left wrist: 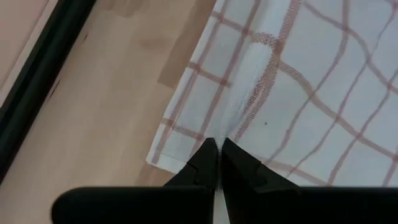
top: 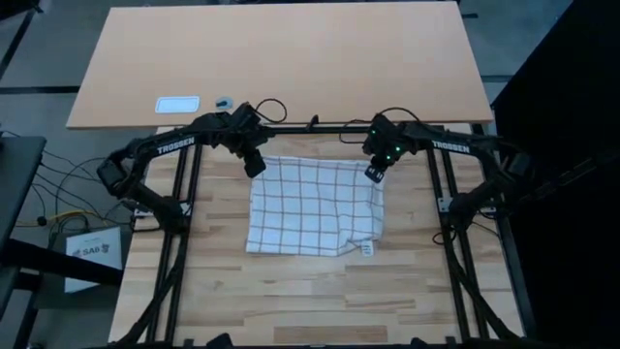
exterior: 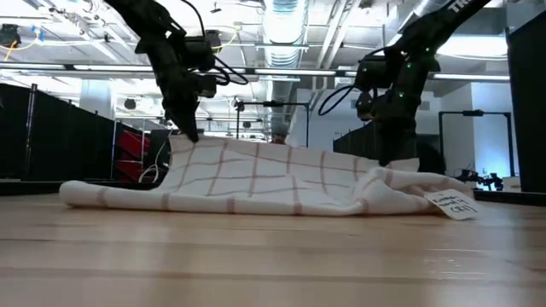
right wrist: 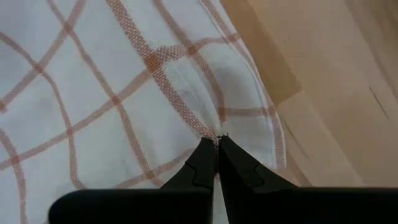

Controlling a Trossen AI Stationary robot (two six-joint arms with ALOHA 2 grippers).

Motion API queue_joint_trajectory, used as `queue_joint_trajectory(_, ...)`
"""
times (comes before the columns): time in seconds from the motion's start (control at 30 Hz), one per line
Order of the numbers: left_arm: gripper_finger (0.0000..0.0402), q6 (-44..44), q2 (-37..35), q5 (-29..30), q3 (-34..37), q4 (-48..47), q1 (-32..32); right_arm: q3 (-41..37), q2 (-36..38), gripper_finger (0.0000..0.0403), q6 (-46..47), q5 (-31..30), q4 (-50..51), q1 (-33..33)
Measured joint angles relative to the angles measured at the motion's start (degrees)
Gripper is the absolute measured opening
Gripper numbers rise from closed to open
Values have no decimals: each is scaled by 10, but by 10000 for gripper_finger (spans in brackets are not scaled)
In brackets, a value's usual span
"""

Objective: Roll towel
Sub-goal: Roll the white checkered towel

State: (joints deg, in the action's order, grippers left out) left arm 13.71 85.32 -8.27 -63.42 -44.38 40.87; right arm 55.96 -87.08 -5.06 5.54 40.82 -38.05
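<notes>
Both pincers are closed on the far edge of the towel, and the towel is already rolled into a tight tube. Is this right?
Not quite. The left pincer and right pincer do pinch the far edge, but the towel is not rolled: the high view shows it spread nearly flat on the table, only rumpled at one side.

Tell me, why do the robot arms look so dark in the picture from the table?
In the low view, bright ceiling lights behind them leave both arms nearly black outlines, while the towel stays clear; in the high view, even light, soft shadow under the towel.
</notes>
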Motion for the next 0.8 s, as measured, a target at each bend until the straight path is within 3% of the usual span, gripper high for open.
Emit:
queue_joint_trajectory(0.27,0,8,1,1,0,14,31,0,-1,0,-14,2,-10,-23)
queue_joint_trajectory(0.5,3,5,1,47,0,17,35,0,-1,8,-26,0,-80,-31)
queue_joint_trajectory(0.67,47,-9,1,49,0,13,35,2,-1,61,-40,-2,-113,-32)
queue_joint_trajectory(0.8,96,-28,1,49,0,13,34,30,1,119,-49,-2,-74,-34)
